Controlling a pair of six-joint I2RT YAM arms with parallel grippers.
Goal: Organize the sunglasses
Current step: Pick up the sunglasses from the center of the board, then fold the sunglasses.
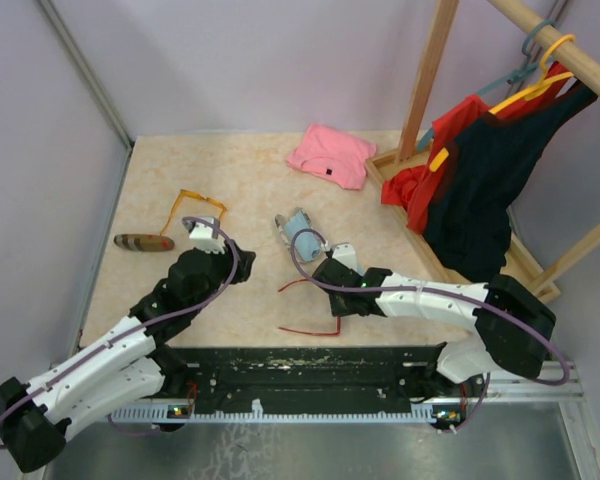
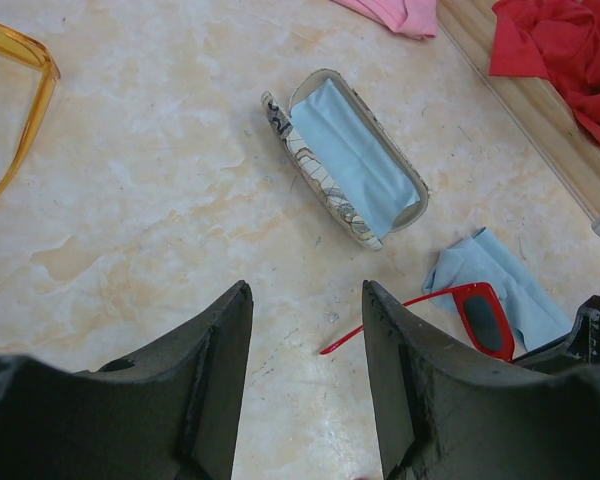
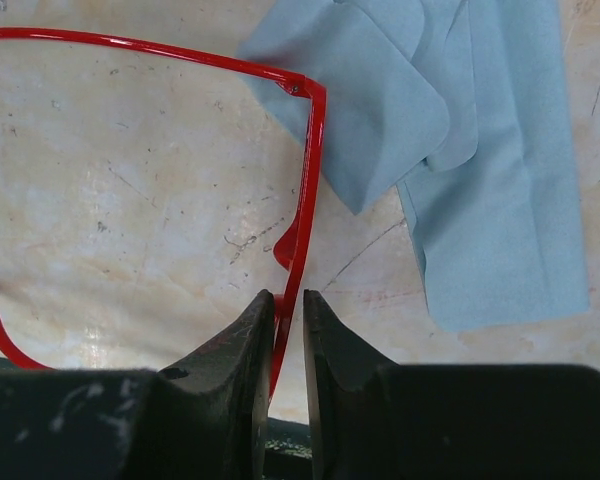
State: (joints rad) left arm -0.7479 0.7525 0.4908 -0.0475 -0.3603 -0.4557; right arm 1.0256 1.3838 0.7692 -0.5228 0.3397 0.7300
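Observation:
The red sunglasses [image 3: 311, 150] lie on the table beside a light blue cloth [image 3: 480, 150]. My right gripper [image 3: 288, 300] has its jaws drawn to a narrow slot around the red front frame, which touches the left pad. From above, that gripper [image 1: 330, 275] sits over the red sunglasses [image 1: 310, 328], whose thin arms stick out toward the left. The orange-amber sunglasses [image 1: 195, 200] lie far left, just beyond my left gripper [image 1: 202, 232]. In the left wrist view the left gripper [image 2: 305, 300] is open over bare table, with the orange frame [image 2: 25, 90] at upper left.
An open grey-patterned case [image 2: 345, 160] lined with blue cloth lies mid-table. A shut brown case [image 1: 143, 242] rests at the left. A pink garment [image 1: 332, 155] lies at the back. A wooden rack with red and dark clothes [image 1: 480, 170] fills the right side.

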